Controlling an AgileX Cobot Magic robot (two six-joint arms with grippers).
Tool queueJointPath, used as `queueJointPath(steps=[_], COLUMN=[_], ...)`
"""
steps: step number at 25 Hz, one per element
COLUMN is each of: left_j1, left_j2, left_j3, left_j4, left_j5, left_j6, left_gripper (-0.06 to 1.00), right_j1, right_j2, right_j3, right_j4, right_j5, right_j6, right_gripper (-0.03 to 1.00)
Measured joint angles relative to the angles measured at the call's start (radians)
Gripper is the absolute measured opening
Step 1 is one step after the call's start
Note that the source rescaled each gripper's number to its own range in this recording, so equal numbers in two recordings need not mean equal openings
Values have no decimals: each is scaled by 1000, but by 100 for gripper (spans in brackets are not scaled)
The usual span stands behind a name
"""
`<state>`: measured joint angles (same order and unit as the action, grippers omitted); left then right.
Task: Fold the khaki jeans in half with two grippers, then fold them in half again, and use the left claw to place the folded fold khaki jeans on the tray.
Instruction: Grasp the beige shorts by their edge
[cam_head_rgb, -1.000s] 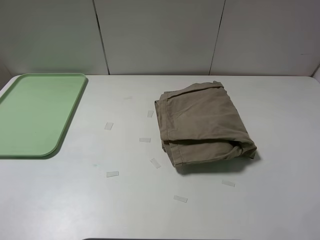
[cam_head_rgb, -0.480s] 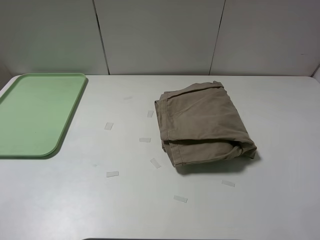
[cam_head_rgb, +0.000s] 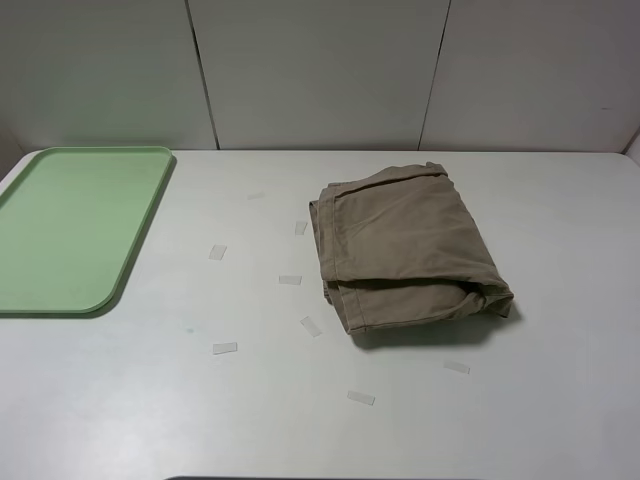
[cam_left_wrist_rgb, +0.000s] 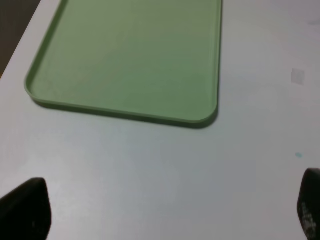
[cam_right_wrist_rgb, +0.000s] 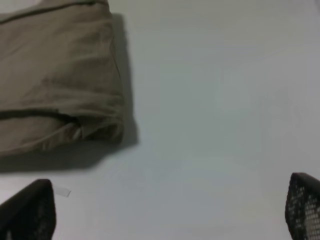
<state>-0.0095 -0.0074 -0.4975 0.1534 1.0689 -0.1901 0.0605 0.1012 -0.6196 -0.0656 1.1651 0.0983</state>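
Note:
The khaki jeans (cam_head_rgb: 405, 250) lie folded in a thick bundle on the white table, right of centre; the right wrist view shows one folded corner of them (cam_right_wrist_rgb: 55, 75). The pale green tray (cam_head_rgb: 70, 225) rests flat at the far left with nothing on it, and its rim (cam_left_wrist_rgb: 125, 116) also shows in the left wrist view. Neither arm appears in the exterior high view. My left gripper (cam_left_wrist_rgb: 167, 210) hangs open over bare table just short of the tray. My right gripper (cam_right_wrist_rgb: 165, 210) is open too, over bare table beside the jeans. Nothing sits between either pair of fingers.
Several small strips of clear tape (cam_head_rgb: 290, 279) are stuck to the table between tray and jeans, one of them (cam_right_wrist_rgb: 62, 191) close to the right gripper. A grey panelled wall (cam_head_rgb: 320, 70) closes off the back edge of the table.

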Motion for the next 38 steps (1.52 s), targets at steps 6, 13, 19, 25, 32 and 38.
queueJointPath(steps=[6, 13, 19, 25, 32, 38], left_j1=[0, 0, 0, 0, 0, 0], left_j2=[0, 0, 0, 0, 0, 0], left_j3=[0, 0, 0, 0, 0, 0], left_j4=[0, 0, 0, 0, 0, 0], left_j5=[0, 0, -2, -2, -2, -2], left_j6=[0, 0, 0, 0, 0, 0], left_gripper=[99, 99, 99, 99, 99, 99], right_j1=[0, 0, 0, 0, 0, 0], right_j2=[-106, -109, -109, -109, -109, -109], right_j3=[60, 83, 86, 86, 123, 126], right_j4=[-11, -20, -32, -34, -40, -40], right_j5=[-9, -36, -58, -60, -131, -137], right_j6=[0, 0, 0, 0, -8, -15], right_gripper=[99, 99, 99, 99, 99, 99])
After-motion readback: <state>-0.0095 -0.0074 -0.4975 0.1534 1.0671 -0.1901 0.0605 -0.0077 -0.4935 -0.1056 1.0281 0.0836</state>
